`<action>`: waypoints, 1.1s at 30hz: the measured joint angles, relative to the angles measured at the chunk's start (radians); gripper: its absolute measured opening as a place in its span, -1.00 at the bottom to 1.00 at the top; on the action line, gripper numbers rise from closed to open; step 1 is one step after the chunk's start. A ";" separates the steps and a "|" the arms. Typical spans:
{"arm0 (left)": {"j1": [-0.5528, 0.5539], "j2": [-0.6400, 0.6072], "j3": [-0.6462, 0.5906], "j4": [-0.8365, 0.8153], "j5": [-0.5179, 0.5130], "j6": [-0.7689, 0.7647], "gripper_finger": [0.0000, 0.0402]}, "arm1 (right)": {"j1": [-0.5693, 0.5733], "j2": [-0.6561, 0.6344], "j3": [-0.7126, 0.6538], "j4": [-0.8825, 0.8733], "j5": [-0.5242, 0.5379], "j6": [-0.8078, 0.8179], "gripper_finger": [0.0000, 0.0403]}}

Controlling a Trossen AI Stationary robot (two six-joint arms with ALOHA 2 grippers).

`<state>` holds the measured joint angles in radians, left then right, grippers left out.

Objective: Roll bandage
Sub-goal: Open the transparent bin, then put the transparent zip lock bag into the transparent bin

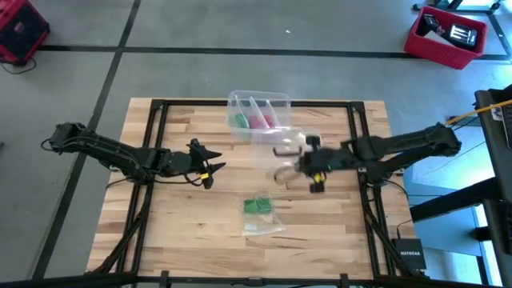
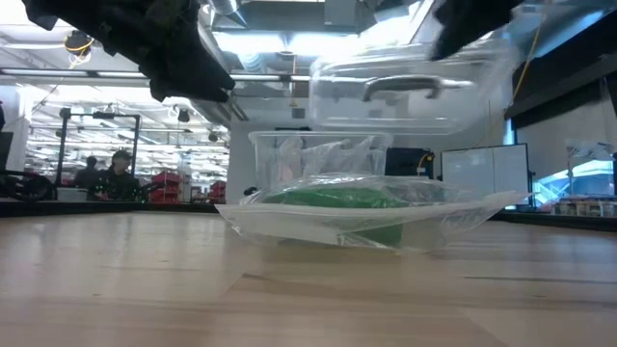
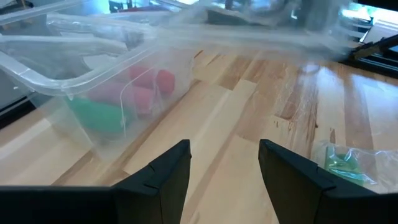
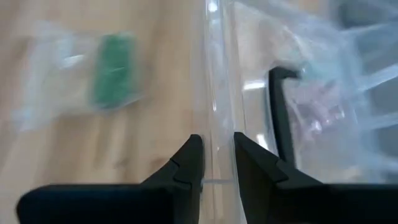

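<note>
The bandage (image 1: 258, 206), a green roll inside a clear wrapper (image 1: 264, 224), lies on the table (image 1: 192, 232) toward its near edge, about midway between the two arms. Neither gripper touches it.

The right gripper (image 4: 216, 163) is raised above the table, between the bandage and the box (image 1: 258, 114). Its jaws are nearly closed, pinching the thin edge of a clear plastic lid (image 4: 217, 74); a dark handle (image 4: 281, 112) on the lid shows just beside the fingers. From table height, the lid (image 2: 405, 92) hangs in the air above the wrapped bandage (image 2: 337, 200). In the right wrist view the bandage (image 4: 115, 68) lies on the wood off to one side of the jaws, well apart from them.

The left gripper (image 3: 224, 165) hovers over the left half of the table with its jaws partly open and nothing between them. It points at bare table, with the open box (image 3: 93, 74) off to the left, which holds a green item (image 3: 99, 115) and pink ones (image 3: 149, 84). The bandage (image 3: 342, 163) lies well to the side of these jaws, not in their line.
</note>
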<state>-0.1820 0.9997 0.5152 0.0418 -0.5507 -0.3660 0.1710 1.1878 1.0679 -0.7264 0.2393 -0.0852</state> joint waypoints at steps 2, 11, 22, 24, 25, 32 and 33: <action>-0.003 0.000 0.000 0.001 0.000 0.009 -0.10 | 0.078 0.000 -0.002 -0.050 -0.005 0.087 -0.62; -0.029 0.000 0.000 0.000 0.000 -0.002 -0.10 | 0.298 0.000 -0.132 -0.054 0.090 0.361 -0.61; -0.070 0.022 0.000 0.003 0.000 -0.029 -0.10 | 0.379 0.008 -0.468 0.269 0.162 0.498 -0.57; -0.074 0.040 0.000 0.003 0.000 -0.050 -0.10 | 0.379 0.008 -0.516 0.326 0.169 0.497 -0.53; -0.076 0.052 0.000 0.003 0.001 -0.058 -0.10 | 0.379 0.008 -0.535 0.346 0.174 0.497 -0.51; -0.114 0.145 0.000 0.046 0.001 -0.102 -0.10 | 0.379 0.007 -0.560 0.358 0.142 0.500 -0.19; -0.118 0.156 0.000 0.062 0.001 -0.102 -0.10 | 0.379 0.006 -0.560 0.357 0.138 0.496 -0.12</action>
<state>-0.2999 1.1553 0.5152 0.1039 -0.5495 -0.4683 0.5495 1.1943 0.5083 -0.3692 0.3778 0.4108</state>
